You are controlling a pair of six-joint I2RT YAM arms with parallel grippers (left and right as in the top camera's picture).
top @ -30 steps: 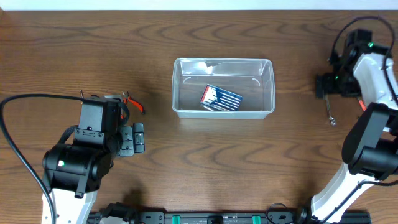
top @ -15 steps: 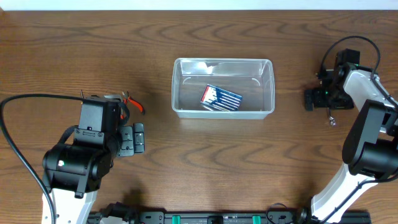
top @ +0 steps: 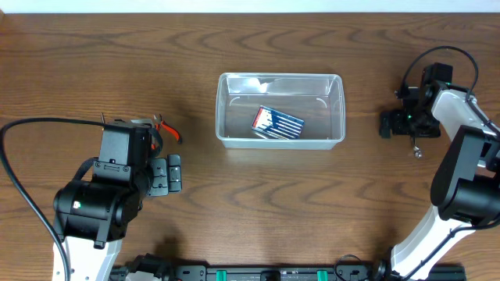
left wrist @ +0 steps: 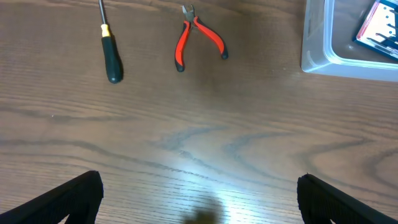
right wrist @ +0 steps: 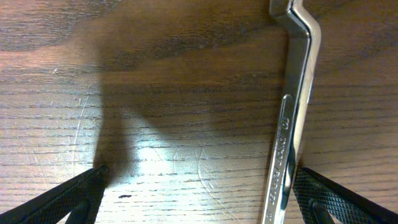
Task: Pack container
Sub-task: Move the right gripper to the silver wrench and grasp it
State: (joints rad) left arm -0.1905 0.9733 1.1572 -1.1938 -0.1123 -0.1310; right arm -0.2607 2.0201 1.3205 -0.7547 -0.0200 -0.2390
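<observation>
At the left of the wooden tabletop [top: 94, 62] the left arm is raised, its left pincer [left wrist: 199, 193] spread wide over bare wood, each dark fingertip [left wrist: 68, 198] at an opposite lower corner of its wrist view and nothing between them. Ahead of it in that view lie a screwdriver [left wrist: 110, 53] with a dark green handle and, just to its right, a pair of red-handled pliers [left wrist: 198, 37], the two apart from each other; from overhead only parts of them show beside the arm's black housing. Near the middle of the tabletop stands the container [top: 280, 80], a clear tub with a rim, upright and open at the top. Inside it, on its floor, lies a flat blue case [top: 277, 123], turned a little askew. Well to the right of the container, the right pincer [right wrist: 199, 193] hangs close above the wood, its fingers held wide apart, holding nothing. A shiny metal wrench [right wrist: 289, 118] lies flat on the tabletop between the fingers, close by the right-hand one; whether it touches that finger cannot be told.
</observation>
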